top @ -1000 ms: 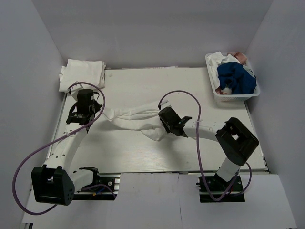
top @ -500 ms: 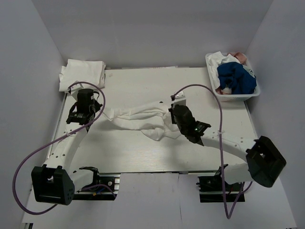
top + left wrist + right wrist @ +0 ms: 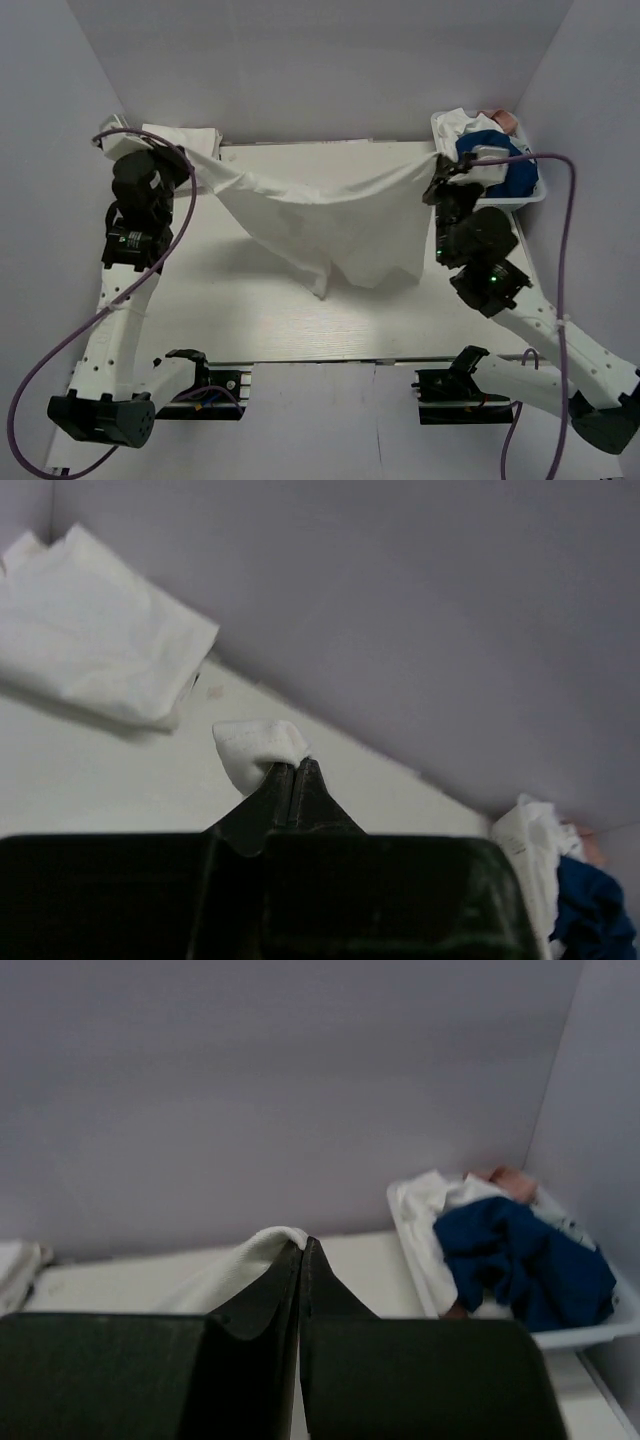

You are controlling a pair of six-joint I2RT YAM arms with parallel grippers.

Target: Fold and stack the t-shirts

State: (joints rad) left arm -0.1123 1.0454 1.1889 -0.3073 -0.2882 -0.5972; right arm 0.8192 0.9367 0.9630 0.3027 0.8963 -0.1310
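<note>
A white cloth (image 3: 320, 205) hangs stretched in the air between my two grippers, its lower part drooping toward the table. My left gripper (image 3: 190, 160) is shut on the cloth's left edge; a small tuft of the cloth (image 3: 258, 748) pokes out of the closed jaws in the left wrist view. My right gripper (image 3: 436, 165) is shut on the cloth's right edge, with white cloth (image 3: 250, 1255) draped over the left finger in the right wrist view. A folded white shirt (image 3: 170, 152) lies at the table's far left corner and also shows in the left wrist view (image 3: 95, 630).
A white bin (image 3: 530, 196) at the far right holds a blue garment (image 3: 495, 165) and white cloth; it also shows in the right wrist view (image 3: 590, 1335). Grey walls close in the table on three sides.
Both grippers rose and spread apart toward the far corners. The cloth went from a bunched strip on the table to a wide sheet hanging between them.
</note>
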